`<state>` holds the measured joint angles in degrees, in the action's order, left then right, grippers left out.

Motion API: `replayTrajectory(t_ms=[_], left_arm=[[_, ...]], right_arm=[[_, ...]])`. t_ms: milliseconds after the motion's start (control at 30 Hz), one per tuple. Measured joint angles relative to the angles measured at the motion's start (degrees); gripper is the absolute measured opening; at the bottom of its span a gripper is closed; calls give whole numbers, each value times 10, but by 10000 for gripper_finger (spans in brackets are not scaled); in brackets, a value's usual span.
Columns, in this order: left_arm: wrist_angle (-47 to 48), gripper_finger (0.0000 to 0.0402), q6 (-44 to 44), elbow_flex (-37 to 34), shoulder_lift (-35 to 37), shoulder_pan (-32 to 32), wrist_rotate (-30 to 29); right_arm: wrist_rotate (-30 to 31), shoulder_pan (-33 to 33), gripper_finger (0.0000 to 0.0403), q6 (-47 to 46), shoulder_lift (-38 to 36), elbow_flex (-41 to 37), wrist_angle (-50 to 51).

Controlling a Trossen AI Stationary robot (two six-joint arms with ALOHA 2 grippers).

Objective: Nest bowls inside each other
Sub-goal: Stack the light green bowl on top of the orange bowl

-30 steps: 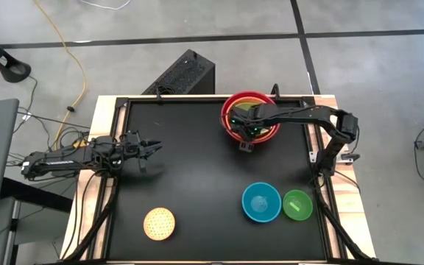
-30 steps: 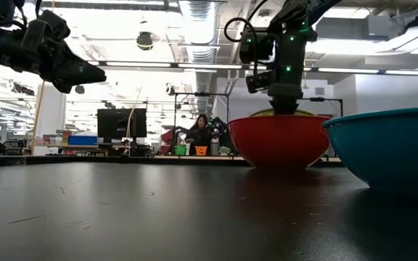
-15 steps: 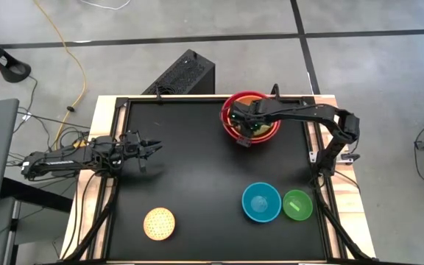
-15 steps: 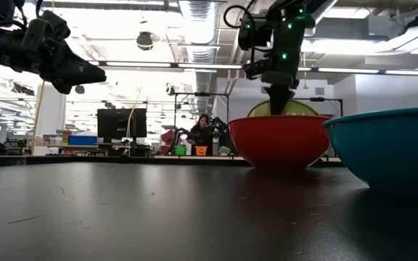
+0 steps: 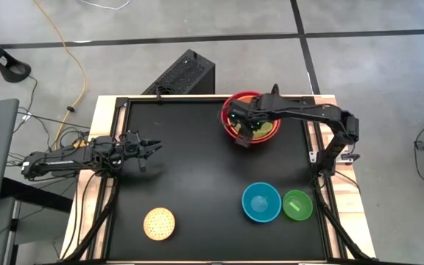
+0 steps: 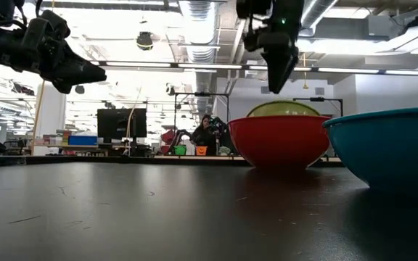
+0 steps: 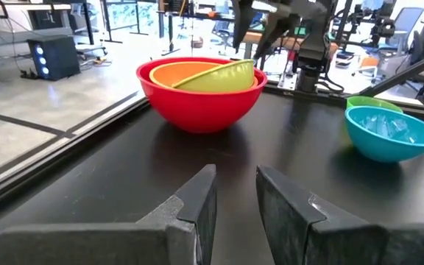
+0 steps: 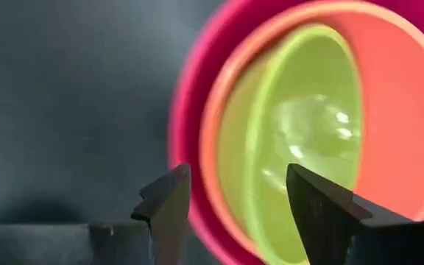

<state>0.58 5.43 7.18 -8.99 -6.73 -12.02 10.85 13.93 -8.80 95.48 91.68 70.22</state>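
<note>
The right gripper [image 6: 276, 78] hangs above the red bowl [image 7: 197, 103], fingers apart and empty. Below it the lime bowl [image 7: 216, 75] lies tilted in the orange bowl [image 7: 174, 73]; this placement looks incomplete. The next move likely calls for straightening the lime bowl. The left gripper [image 5: 150, 148] waits, fingers slightly apart.

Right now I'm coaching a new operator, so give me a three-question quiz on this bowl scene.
1. True or false: the lime bowl lies tilted inside the orange bowl.
2. Which bowl sits beside the blue bowl? A yellow, B small green, C red.
3. Fill in: the right claw hovers above the red bowl with its jaws ____.

Key: 1 true; 2 B, the small green bowl; 3 open.
</note>
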Motion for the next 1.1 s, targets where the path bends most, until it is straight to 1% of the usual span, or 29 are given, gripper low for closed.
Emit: replayTrajectory(t_ms=[100,167,233,333,367,633,700,800,900,967,1067,1100], left_arm=[[-1,87,0,0,0,0,0],[-1,87,0,0,0,0,0],[-1,87,0,0,0,0,0],[-1,87,0,0,0,0,0],[-1,87,0,0,0,0,0],[-1,87,0,0,0,0,0],[-1,87,0,0,0,0,0],[0,87,0,0,0,0,1],[0,87,0,0,0,0,1],[0,87,0,0,0,0,1],[0,87,0,0,0,0,1],[0,87,0,0,0,0,1]], right_arm=[[-3,-19,225,-3,0,4,-5],[-3,-31,196,-3,1,-2,-4],[-13,-38,144,-2,2,-10,-4],[-38,-39,40,3,2,-16,-3],[-39,-35,21,6,2,-18,-4],[-39,26,5,2,14,-20,-3],[-38,40,5,3,14,-27,-18],[-63,53,4,12,11,-46,-36],[-66,60,3,16,11,-52,-26],[-91,60,3,17,11,-52,-33],[-160,59,2,18,11,-52,-34],[-171,57,2,17,11,-52,-33]])
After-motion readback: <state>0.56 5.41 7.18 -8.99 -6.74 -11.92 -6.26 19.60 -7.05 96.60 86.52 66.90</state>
